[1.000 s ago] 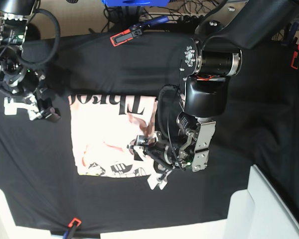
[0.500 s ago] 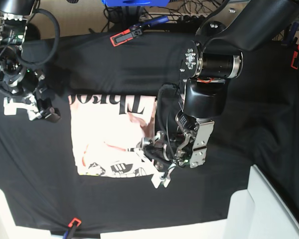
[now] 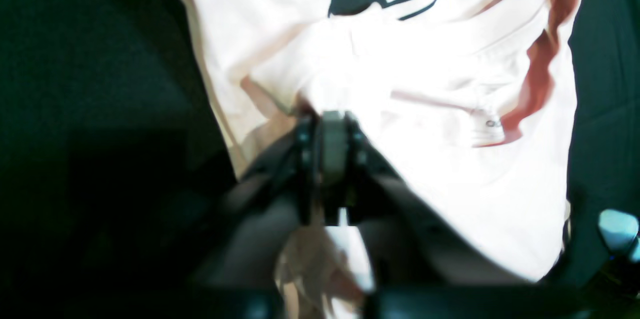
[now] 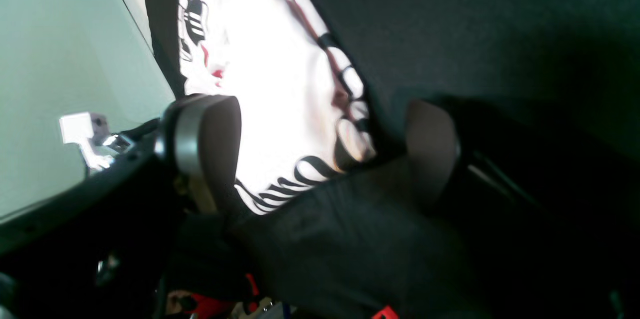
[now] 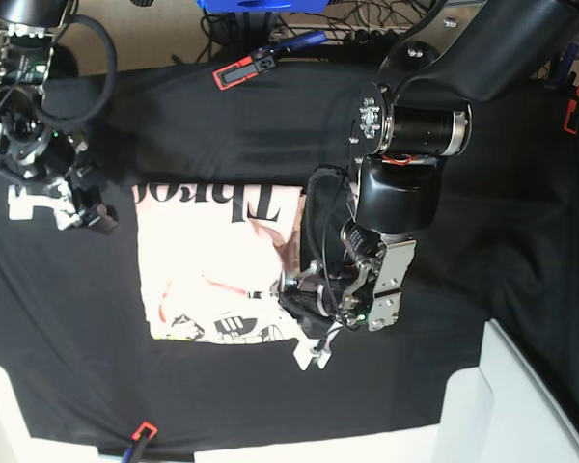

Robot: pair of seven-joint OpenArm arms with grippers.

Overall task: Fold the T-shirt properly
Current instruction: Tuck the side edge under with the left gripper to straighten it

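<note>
Change: left gripper (image 3: 332, 124) has closed its jaws since a second ago.
Left gripper: clamped on shirt (image 5: 207, 275) fold.
Right gripper (image 4: 320, 154): fingers apart, over black cloth (image 5: 222, 116).

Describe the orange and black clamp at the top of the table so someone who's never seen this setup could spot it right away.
Start from the black table cloth with the pink T-shirt spread on it. Go to the cloth's far edge, above the shirt's black lettering: the orange and black clamp sits there, below the blue object. Its dark blue handles point toward the cables; another orange clamp grips the near edge.
</note>
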